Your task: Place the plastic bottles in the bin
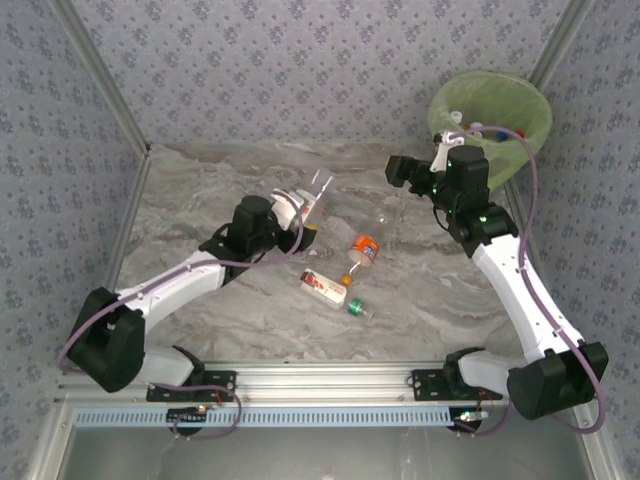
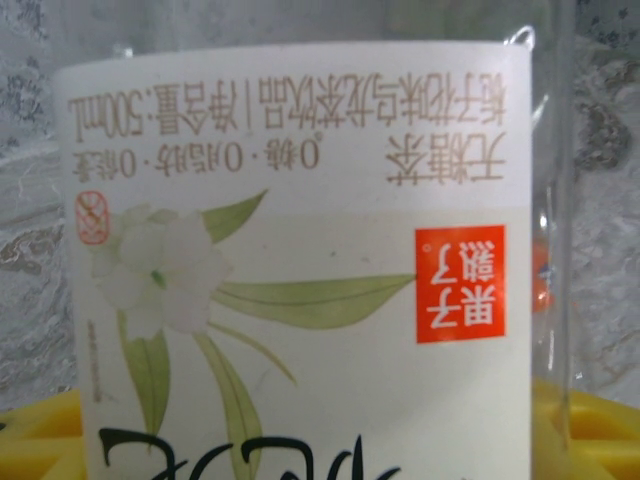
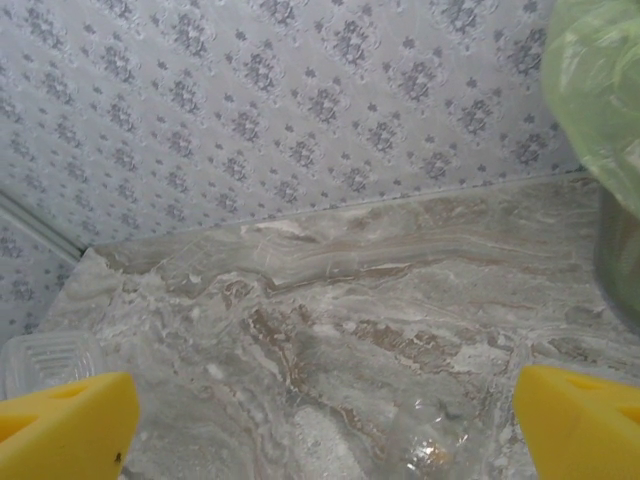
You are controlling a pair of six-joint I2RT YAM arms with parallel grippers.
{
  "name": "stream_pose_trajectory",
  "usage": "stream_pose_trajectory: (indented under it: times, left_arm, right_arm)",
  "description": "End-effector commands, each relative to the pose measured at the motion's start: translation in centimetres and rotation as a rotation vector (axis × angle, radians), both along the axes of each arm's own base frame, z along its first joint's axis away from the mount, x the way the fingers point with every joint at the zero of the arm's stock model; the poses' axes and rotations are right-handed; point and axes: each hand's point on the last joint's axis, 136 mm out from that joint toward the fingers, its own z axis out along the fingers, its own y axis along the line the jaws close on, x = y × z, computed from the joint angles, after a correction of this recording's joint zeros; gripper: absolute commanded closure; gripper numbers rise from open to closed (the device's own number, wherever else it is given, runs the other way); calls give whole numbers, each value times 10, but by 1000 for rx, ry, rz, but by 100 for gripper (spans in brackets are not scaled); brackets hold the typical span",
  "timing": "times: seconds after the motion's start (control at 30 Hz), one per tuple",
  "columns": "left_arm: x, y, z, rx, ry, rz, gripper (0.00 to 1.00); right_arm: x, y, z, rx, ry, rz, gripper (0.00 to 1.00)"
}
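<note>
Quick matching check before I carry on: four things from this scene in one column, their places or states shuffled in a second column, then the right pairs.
Things
1. white-label bottle
2. bin
3. orange-label bottle
4. right tool

Places or states
A. open, close to the bin
B. lying on the table between the arms
C. gripped in the left tool
D. far right, lined with a green bag

Pairs: 1-C, 2-D, 3-B, 4-A
</note>
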Motion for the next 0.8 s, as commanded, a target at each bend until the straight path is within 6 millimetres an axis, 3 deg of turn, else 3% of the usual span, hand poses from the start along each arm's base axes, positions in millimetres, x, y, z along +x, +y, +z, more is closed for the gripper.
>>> stream_pose_trajectory:
  times: [0.0, 0.3, 0.47, 0.77]
  left_arm:
    - [0, -3, 22, -30, -46, 65, 100]
    - [11, 2, 25, -186, 54, 267, 100]
    - [8, -4, 20, -178, 66, 248, 100]
    - [3, -8, 21, -173, 70, 210, 100]
  right_arm:
    - [-10, 12, 1, -4, 31, 48, 2]
    - [-21, 55, 6, -6, 33, 166, 1]
    - [-20, 94, 6, 53, 40, 273, 1]
    - [-14, 158, -16, 99, 101, 386, 3]
